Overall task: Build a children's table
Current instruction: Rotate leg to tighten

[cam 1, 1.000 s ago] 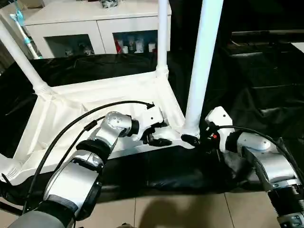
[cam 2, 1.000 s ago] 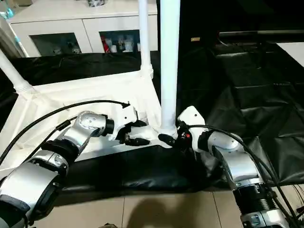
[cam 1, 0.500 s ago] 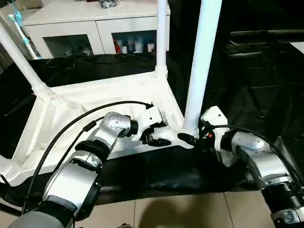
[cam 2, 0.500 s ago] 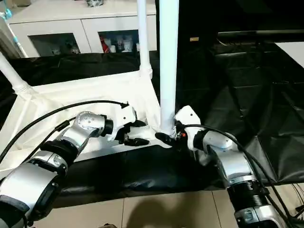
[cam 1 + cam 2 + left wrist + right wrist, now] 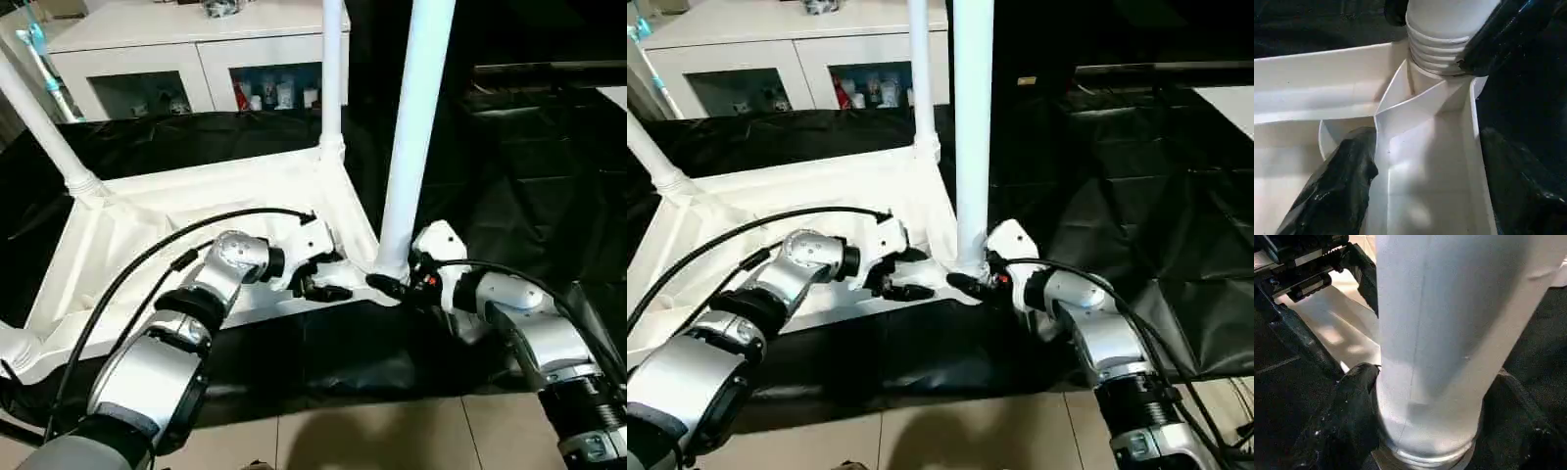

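Right wrist view: right gripper is clamping the leg, now standing straighter in the top's near corner socket; left gripper gapes wide.

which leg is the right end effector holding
Start at the white plastic rectangular table top lying upside down on the black-covered work table. At its near right corner stands a long white tube leg, the thickest-looking and nearest one, with the right end effector clamped around its base.

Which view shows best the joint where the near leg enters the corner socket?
The left wrist view: the leg's ribbed end sits in the socket, seen close. The right wrist view shows the leg's base between the right claw fingers; the eye views show it small.
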Robot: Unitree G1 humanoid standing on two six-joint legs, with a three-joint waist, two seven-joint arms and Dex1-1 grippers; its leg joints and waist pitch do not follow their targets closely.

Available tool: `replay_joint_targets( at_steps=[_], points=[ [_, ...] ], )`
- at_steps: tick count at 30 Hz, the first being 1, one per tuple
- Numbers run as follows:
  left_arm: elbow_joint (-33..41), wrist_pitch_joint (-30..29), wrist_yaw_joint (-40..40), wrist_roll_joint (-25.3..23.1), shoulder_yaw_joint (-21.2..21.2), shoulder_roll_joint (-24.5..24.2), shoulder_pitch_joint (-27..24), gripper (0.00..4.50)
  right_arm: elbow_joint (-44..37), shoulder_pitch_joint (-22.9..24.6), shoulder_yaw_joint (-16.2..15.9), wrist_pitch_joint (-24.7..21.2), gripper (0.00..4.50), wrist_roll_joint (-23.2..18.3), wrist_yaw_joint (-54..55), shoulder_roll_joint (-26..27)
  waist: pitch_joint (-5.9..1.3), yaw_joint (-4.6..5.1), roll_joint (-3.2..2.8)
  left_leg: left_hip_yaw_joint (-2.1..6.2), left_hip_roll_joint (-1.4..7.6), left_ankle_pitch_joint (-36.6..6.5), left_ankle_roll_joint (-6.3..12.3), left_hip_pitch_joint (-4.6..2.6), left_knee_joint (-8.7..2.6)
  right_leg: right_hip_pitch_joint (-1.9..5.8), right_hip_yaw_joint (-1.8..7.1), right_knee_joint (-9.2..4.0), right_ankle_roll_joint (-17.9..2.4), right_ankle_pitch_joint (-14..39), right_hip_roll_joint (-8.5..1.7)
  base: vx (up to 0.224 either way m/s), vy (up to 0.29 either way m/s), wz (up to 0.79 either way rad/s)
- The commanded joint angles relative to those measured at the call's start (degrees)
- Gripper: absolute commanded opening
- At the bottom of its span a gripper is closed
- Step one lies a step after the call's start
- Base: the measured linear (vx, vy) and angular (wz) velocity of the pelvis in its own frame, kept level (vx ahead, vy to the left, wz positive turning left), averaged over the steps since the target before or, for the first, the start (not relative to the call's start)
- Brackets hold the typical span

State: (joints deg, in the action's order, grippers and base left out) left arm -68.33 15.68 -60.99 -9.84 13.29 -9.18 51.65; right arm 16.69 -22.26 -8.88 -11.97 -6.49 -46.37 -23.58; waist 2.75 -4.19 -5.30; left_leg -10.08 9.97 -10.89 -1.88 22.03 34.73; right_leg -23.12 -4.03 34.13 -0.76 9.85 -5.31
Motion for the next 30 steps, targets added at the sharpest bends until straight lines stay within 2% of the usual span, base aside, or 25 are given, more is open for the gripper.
replay_joint_targets(
  at_steps=[1,3,4,7,12,13,14,15,16,17,18,20,24,30],
  points=[
    [-1.83,-1.19,-1.1,-1.55,1.39,0.14,-1.18,3.06,2.1,-1.33,2.2,-0.64,2.69,0.52,4.18,1.0,-4.09,0.03,1.29,0.86,2.74,-9.0,6.14,-0.53,-3.88,3.38,2.02,-3.74,-14.21,8.36,-3.5,0.0,0.0,0.0],
    [-2.04,-1.9,0.25,-1.84,1.41,0.17,-0.89,3.06,3.25,-2.13,2.9,-1.58,2.69,0.82,6.64,1.83,-4.01,0.16,1.21,0.91,2.7,-9.44,5.8,-0.52,-3.98,3.36,1.99,-3.83,-14.07,9.3,-3.5,0.0,0.0,0.0],
    [-2.34,-2.49,2.27,-2.14,1.34,0.34,-0.46,3.05,4.57,-3.18,3.81,-2.87,2.69,1.03,9.86,3.17,-3.94,0.71,1.19,1.01,2.58,-10.29,5.1,-0.45,-4.16,3.41,1.89,-3.93,-13.82,10.8,-3.45,0.0,0.0,0.0],
    [-3.02,-3.88,5.81,-2.12,0.75,1.07,0.5,3.05,6.55,-4.89,4.58,-4.27,2.69,1.5,14.75,5.94,-3.87,1.42,1.37,0.96,2.48,-10.7,4.28,-0.62,-4.19,3.26,1.95,-4.26,-13.57,12.38,-3.39,0.0,0.0,0.0],
    [-3.87,-6.51,11.06,-2.51,0.46,2.68,2.27,3.04,10.82,-8.11,4.38,-4.97,2.69,3.83,22.58,9.99,-3.9,2.07,1.31,0.99,2.35,-10.21,3.82,-0.57,-4.2,3.23,1.99,-4.17,-13.62,12.24,-3.45,0.0,0.0,0.0],
    [-4.22,-7.67,13.62,-2.68,0.39,3.35,2.95,3.04,12.64,-9.4,4.21,-5.2,2.69,4.61,25.2,11.29,-3.83,2.18,1.54,0.97,2.26,-10.47,3.85,-0.5,-4.25,3.28,1.92,-4.31,-13.4,12.83,-3.37,0.0,0.0,0.0],
    [-4.76,-9.41,18.03,-2.65,-0.08,4.38,4.02,3.04,15.16,-11.21,3.94,-5.53,2.69,5.81,29.17,13.1,-3.83,2.23,1.36,0.98,2.28,-10.8,3.5,-0.71,-4.24,3.13,1.95,-4.4,-13.26,13.71,-3.43,0.0,0.0,0.0],
    [-4.81,-9.54,18.37,-2.63,-0.13,4.46,4.11,3.04,15.36,-11.35,3.93,-5.57,2.69,5.89,29.47,13.24,-3.85,2.48,1.27,1.03,2.3,-10.5,3.08,-0.68,-4.27,3.1,2.01,-4.31,-13.34,13.57,-3.41,0.0,0.0,0.0],
    [-5.25,-10.91,21.46,-1.99,-1.04,5.63,5.05,3.04,17.52,-12.96,3.77,-6.43,2.68,6.63,32.64,15.0,-3.94,2.37,1.58,0.83,2.31,-10.4,3.14,-1.04,-4.11,2.88,2.12,-4.37,-13.42,13.36,-3.41,0.0,0.0,0.0],
    [-5.43,-11.48,23.13,-1.73,-1.48,6.08,5.41,3.04,18.34,-13.55,3.85,-6.72,2.68,6.92,34.09,15.72,-3.91,2.34,1.61,0.88,2.28,-9.99,3.24,-0.97,-4.14,2.95,2.13,-4.35,-13.58,13.03,-3.44,0.0,0.0,0.0],
    [-5.61,-11.99,24.68,-1.5,-1.89,6.58,5.81,3.04,19.28,-14.23,4.3,-7.07,2.68,6.69,35.52,16.7,-3.81,2.34,1.66,0.94,2.22,-9.29,3.5,-0.58,-4.21,3.22,2.03,-4.26,-13.42,12.54,-3.38,0.0,0.0,0.0],
    [-5.85,-12.63,26.41,-1.37,-2.35,7.29,6.31,3.02,20.84,-15.32,4.9,-7.21,2.68,6.26,37.11,18.18,-4.03,2.22,1.57,0.87,2.34,-8.47,4.0,-0.83,-4.06,3.1,2.16,-4.19,-13.62,11.12,-3.52,0.0,0.0,0.0],
    [-6.13,-13.07,27.54,-1.19,-2.47,8.25,6.74,3.02,23.12,-17.18,5.11,-6.73,2.68,5.67,38.25,20.78,-4.19,2.02,1.58,0.88,2.21,-5.99,5.92,-0.48,-3.85,3.39,2.06,-3.63,-14.32,6.5,-3.52,0.0,0.0,0.0],
    [-6.43,-13.94,26.89,-1.48,-2.52,8.38,6.37,3.02,23.04,-17.15,5.63,-6.0,2.68,5.22,37.15,21.18,-4.03,2.05,1.56,0.87,2.3,-7.94,5.72,-0.68,-4.0,3.37,2.06,-3.94,-14.03,8.66,-3.54,0.0,0.0,0.0]
  ],
)
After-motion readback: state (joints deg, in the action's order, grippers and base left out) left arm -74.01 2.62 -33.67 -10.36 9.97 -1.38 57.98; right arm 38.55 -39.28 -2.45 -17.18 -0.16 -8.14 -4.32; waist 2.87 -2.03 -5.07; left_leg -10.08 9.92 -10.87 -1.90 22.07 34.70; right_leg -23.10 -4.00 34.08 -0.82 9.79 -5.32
